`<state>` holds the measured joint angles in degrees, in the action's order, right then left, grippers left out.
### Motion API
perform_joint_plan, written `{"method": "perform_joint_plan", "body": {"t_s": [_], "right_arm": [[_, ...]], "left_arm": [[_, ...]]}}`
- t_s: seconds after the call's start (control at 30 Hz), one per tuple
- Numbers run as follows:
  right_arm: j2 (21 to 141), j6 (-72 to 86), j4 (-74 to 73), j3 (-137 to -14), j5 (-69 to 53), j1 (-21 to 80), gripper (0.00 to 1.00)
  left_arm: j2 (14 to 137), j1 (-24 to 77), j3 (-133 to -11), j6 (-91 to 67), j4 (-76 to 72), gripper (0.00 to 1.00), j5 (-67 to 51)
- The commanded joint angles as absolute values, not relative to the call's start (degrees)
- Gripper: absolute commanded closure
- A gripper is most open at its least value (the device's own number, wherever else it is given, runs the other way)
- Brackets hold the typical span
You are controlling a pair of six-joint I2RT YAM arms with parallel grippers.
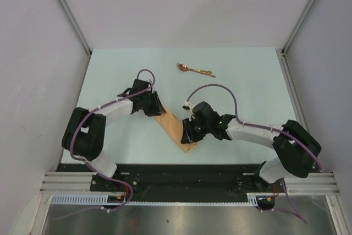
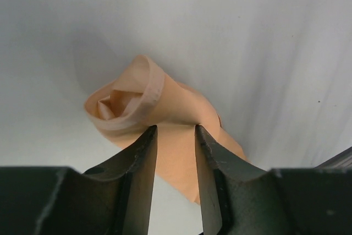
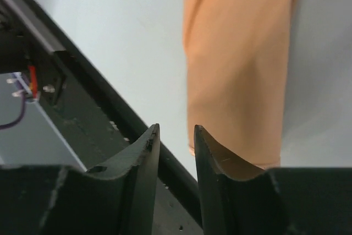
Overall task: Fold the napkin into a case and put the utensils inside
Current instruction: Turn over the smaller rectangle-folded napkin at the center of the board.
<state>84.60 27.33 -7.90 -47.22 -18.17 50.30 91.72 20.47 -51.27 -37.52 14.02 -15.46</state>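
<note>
Napkin (image 1: pixel 175 127) (folded), pale table (image 1: pixel 110 75), grey walls (image 1: pixel 33 53)

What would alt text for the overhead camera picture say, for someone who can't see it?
Two black-and-white robot arms reach over a folded peach-orange cloth napkin on a pale table: the left tool at its far end, the right tool at its near end. Thin copper-gold metal utensils lie apart, farther back.

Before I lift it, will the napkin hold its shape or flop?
Probably floppy: the napkin is thin cloth, and its rolled end gapes loosely. Likely light, so a push may drag or unroll it. Its folds look soft, not pressed.
</note>
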Motion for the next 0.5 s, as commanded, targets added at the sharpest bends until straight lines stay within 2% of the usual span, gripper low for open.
{"method": "perform_joint_plan", "body": {"t_s": [0.0, 0.33, 0.47], "right_arm": [[85.6, 28.0, -7.9, -44.9, -12.8, 49.3, 0.65], [88.6, 24.1, -6.0, -41.7, -11.6, 44.5, 0.68], [87.4, 23.2, -8.8, -43.9, -10.0, 45.3, 0.69]], "left_arm": [[95.3, 20.6, -56.1, -37.4, 12.9, 0.61, -15.8], [102.1, 20.7, -61.0, -38.0, 13.6, 0.59, -17.1], [98.6, 20.5, -61.6, -37.2, 15.6, 0.57, -14.9]]}}
